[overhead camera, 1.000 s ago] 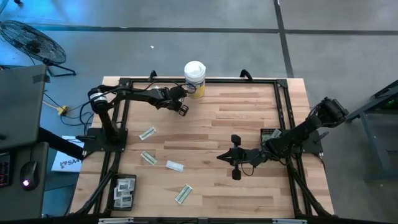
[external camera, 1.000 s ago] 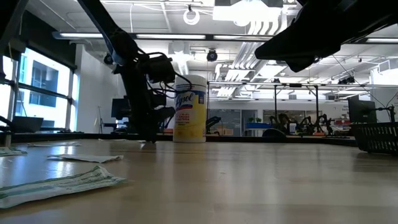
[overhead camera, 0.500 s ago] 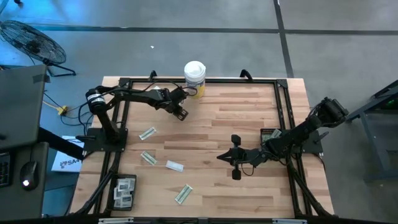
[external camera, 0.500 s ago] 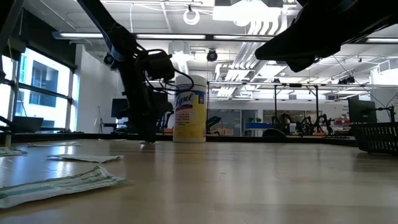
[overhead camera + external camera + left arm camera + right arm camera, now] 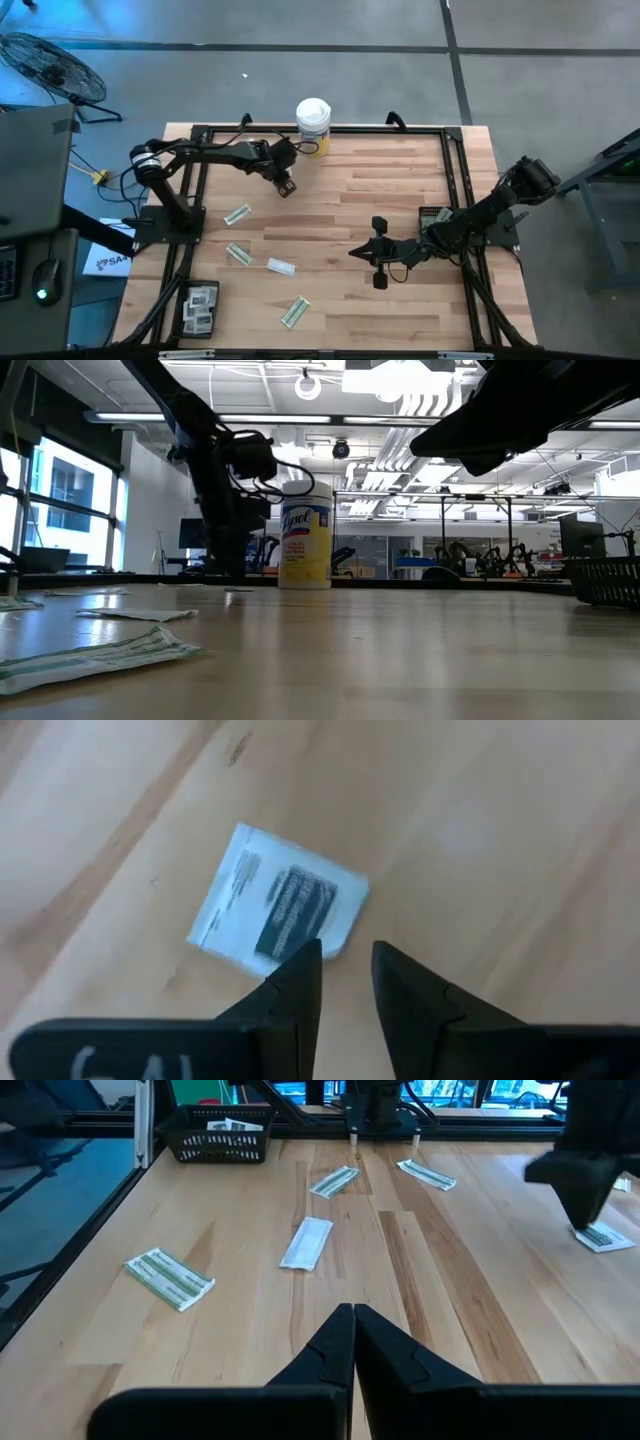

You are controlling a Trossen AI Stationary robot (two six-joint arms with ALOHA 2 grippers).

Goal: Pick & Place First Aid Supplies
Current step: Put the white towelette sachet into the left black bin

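Just beyond left pincer (image 5: 345, 970) tips: square sachet (image 5: 278, 905), flat.

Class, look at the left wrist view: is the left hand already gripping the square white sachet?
No. The left hand hangs above the square white sachet with nothing between its fingers, and the sachet lies flat on the table.

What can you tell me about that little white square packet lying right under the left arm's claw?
The square white sachet is a flat, paper-like packet with a dark printed block in its centre and fine print beside it. It lies flat on the wooden table, skewed to the plank lines. The left claw hangs above its edge with a narrow gap between the fingers; whether they touch it cannot be told.
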